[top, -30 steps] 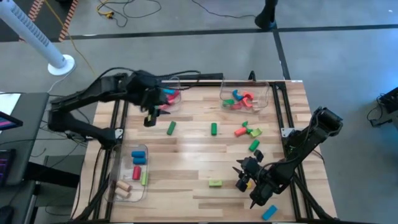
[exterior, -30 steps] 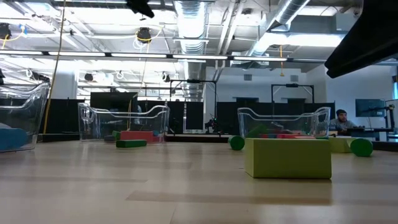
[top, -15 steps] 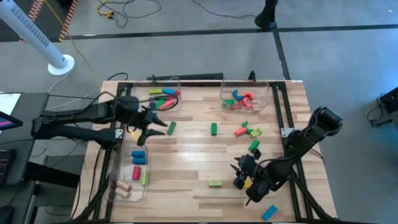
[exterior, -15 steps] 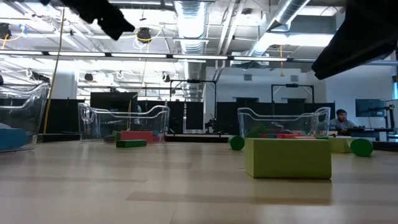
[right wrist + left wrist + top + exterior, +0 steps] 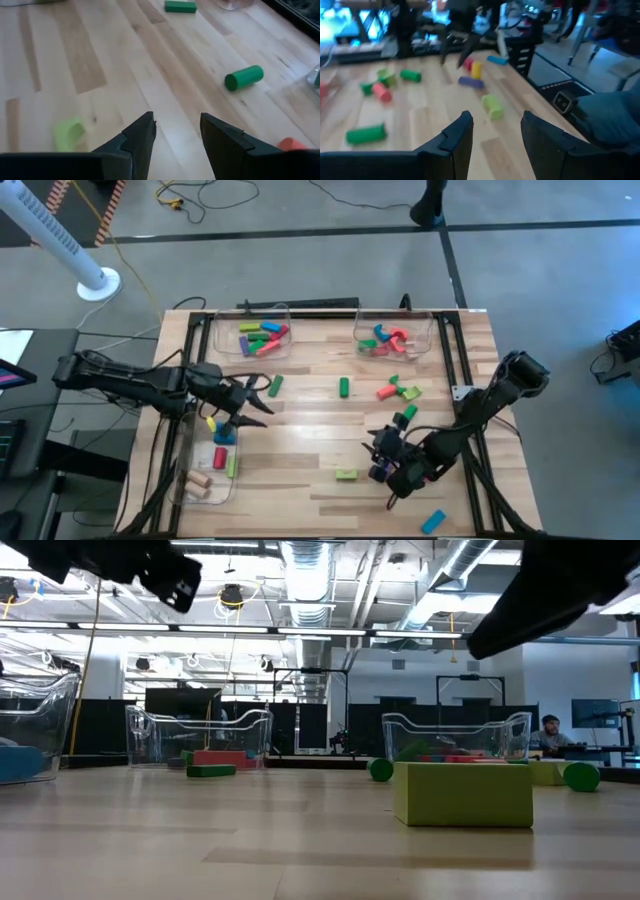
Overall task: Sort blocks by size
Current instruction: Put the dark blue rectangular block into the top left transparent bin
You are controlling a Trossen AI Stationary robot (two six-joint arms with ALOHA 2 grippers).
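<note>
Loose blocks lie on the wooden table: a green bar [image 5: 275, 385], a green cylinder [image 5: 344, 387], a red and green cluster [image 5: 398, 390], a lime block [image 5: 346, 474] and a blue one [image 5: 432, 522]. My left gripper [image 5: 262, 396] hangs open, almost level, just near of the green bar; nothing is between its fingers [image 5: 492, 135]. My right gripper [image 5: 376, 452] stands open above the table, right of the lime block, with nothing between its fingers [image 5: 176, 137]. Purple [image 5: 470, 81] and yellow [image 5: 476, 70] blocks lie under it.
Three clear bins hold sorted blocks: one at the far left [image 5: 262, 335], one at the far right [image 5: 392, 338], one at the near left [image 5: 212, 452]. Black rails [image 5: 452, 355] run along the table's sides. Bare wood lies between the two grippers.
My left gripper has come down from beside the far left bin, moving toward the near edge, and has tipped from pointing steeply down to almost level. My right gripper has shifted a little toward the table's left and rolled. No block has moved.
</note>
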